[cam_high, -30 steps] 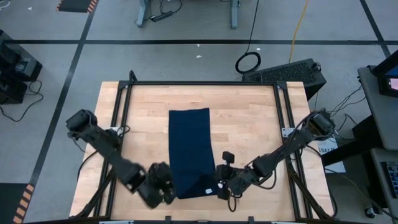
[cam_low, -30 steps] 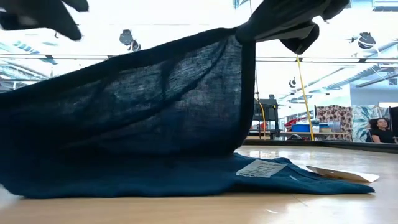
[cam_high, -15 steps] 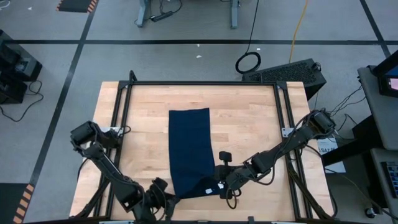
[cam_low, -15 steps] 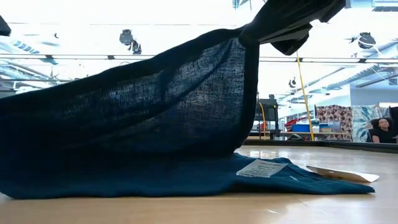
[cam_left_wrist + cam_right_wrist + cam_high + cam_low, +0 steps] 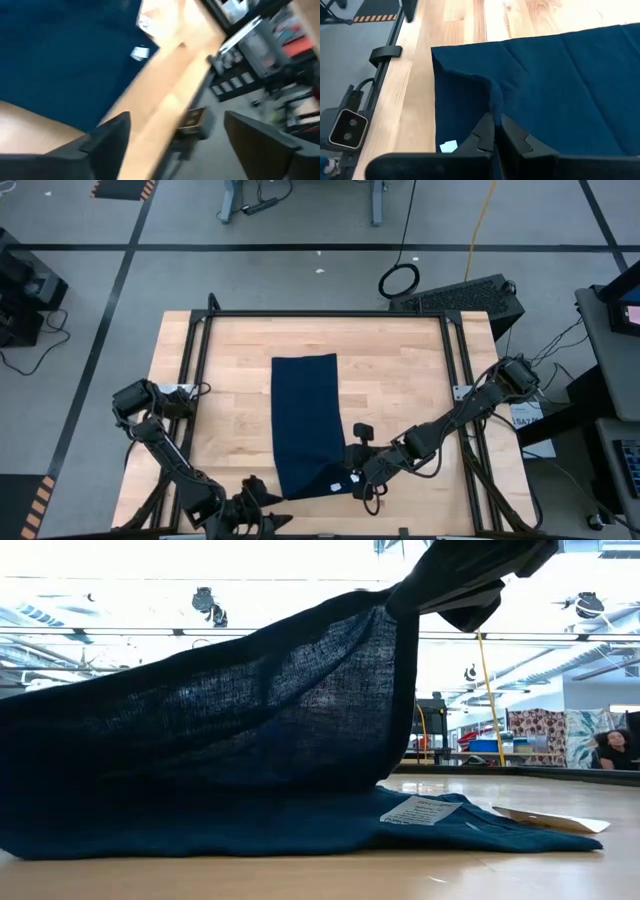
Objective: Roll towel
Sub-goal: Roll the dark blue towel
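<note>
The navy towel (image 5: 305,420) lies as a long strip down the middle of the table, its far part flat on the wood. My right gripper (image 5: 354,477) is shut on its near right corner, raised off the table (image 5: 400,610). From there the cloth slopes down toward the left. A white tag (image 5: 420,810) rests on the towel's lower layer. My left gripper (image 5: 175,135) hangs open at the table's near edge (image 5: 255,508), left of the towel, with nothing between its fingers. My right gripper pinches a raised ridge of the towel (image 5: 492,107) between its two fingers, at the near right corner. How many layers it has, I cannot tell. The corner is lifted clear, and the cloth hangs from it (image 5: 385,660) in a slack slope down to the table.
A black metal frame (image 5: 200,360) runs along the table's left, right and far sides. Bare wood (image 5: 400,380) lies on both sides of the towel. Beyond the table are a cable coil (image 5: 399,280) and a seated person (image 5: 610,748) far back.
My left gripper has drawn back from the towel's near left corner toward the table's near edge and now stands apart from the cloth. My right gripper has kept the near right corner raised; the towel has stayed much as it was.
</note>
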Controlling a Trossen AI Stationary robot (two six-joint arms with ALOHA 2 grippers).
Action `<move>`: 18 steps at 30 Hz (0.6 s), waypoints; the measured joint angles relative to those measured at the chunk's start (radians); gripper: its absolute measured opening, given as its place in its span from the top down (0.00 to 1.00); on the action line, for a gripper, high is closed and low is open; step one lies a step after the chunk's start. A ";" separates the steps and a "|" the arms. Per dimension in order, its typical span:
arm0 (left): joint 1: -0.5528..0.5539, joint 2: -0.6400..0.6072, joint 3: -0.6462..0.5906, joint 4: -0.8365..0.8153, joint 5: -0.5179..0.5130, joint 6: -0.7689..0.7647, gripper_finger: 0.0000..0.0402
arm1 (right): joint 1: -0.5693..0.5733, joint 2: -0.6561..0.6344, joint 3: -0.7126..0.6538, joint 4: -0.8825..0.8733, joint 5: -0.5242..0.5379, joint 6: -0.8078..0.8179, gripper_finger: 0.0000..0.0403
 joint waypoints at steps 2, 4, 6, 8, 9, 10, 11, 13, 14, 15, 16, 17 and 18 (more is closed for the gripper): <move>0.000 0.000 0.000 -0.054 0.000 0.020 0.12 | 0.000 0.000 0.000 0.000 0.000 0.023 1.00; 0.001 0.007 0.000 -0.121 -0.002 0.016 0.07 | 0.000 0.000 0.000 0.000 0.000 0.031 1.00; 0.001 0.022 0.000 -0.153 -0.002 0.012 0.05 | 0.000 0.000 0.000 -0.003 0.000 0.032 1.00; 0.001 0.030 0.000 -0.145 0.003 0.011 0.05 | 0.000 0.000 0.000 -0.007 0.000 0.042 1.00; 0.001 0.033 0.000 -0.124 0.009 0.012 0.06 | 0.000 0.000 0.000 -0.012 0.000 0.053 1.00; 0.000 0.036 0.000 -0.100 0.019 0.013 0.07 | 0.000 0.000 0.000 -0.020 0.000 0.066 1.00; -0.001 0.040 0.001 -0.085 0.036 0.013 0.07 | 0.000 0.000 0.000 -0.030 0.000 0.082 1.00; -0.004 0.056 0.001 -0.063 0.084 0.007 0.09 | 0.000 0.000 0.000 -0.049 0.000 0.104 1.00; -0.005 0.066 0.001 -0.060 0.105 -0.009 0.10 | 0.000 0.000 0.000 -0.058 0.000 0.110 1.00; -0.005 0.079 0.001 -0.062 0.121 -0.025 0.10 | 0.000 0.000 0.000 -0.062 0.000 0.111 1.00; -0.005 0.092 0.001 -0.064 0.130 -0.038 0.11 | 0.001 0.000 0.000 -0.063 0.000 0.110 1.00; -0.005 0.106 0.001 -0.064 0.139 -0.040 0.11 | 0.001 0.000 0.000 -0.062 0.000 0.107 1.00; -0.003 0.119 0.001 -0.064 0.146 -0.040 0.12 | 0.002 0.000 0.000 -0.061 0.000 0.103 1.00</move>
